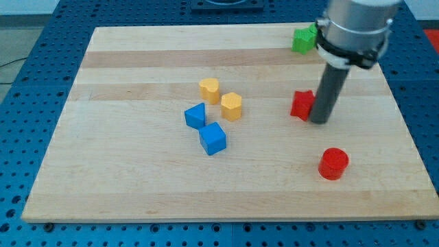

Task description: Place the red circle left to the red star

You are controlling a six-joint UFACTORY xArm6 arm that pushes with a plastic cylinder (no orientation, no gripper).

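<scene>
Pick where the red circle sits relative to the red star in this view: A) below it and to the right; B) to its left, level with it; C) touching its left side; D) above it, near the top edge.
A: the red circle lies apart from the red star, lower and further right, while my tip stands against the star's right side.

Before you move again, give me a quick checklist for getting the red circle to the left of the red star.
1. Red circle in plain view: ok.
2. Red star located: ok, partly hidden by the rod.
3. My tip clear of the star: not ok, it sits right against the star's right side.
4. Circle already left of star: not ok, it lies toward the view's bottom right.
5. Board left of the star unobstructed: ok; the yellow hexagon stands well away.
</scene>
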